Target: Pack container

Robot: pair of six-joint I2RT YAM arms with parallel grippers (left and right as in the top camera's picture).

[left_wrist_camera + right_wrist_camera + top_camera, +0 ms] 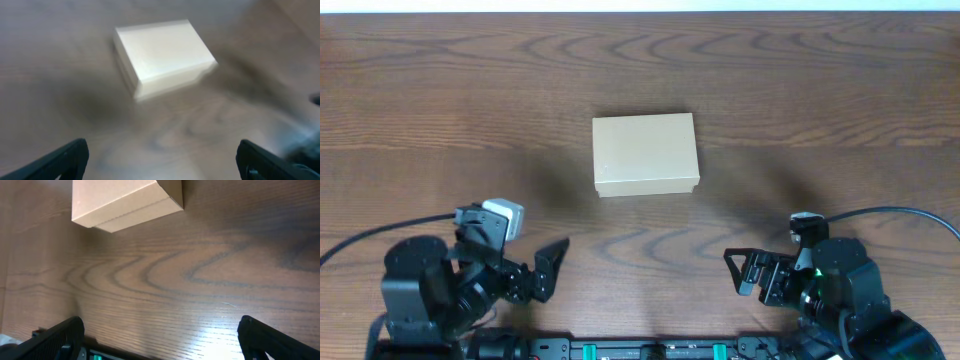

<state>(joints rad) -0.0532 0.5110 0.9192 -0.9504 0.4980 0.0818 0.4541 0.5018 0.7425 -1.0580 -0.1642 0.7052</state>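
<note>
Dark wood-grain tabletop [440, 100], with the closed cardboard box [646, 153] sitting about mid-table, a bit toward the far edge. Down by the near edge, the left gripper [546, 268] and right gripper [741, 272] both have fingers spread wide, holding nothing. The box is well ahead, between them.

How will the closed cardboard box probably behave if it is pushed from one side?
The cardboard box lies flat and low, lid shut, so it would likely slide, not tip. On the smooth wooden table it may turn if pushed off-centre. Its plain cardboard walls could dent under a hard squeeze.
</note>
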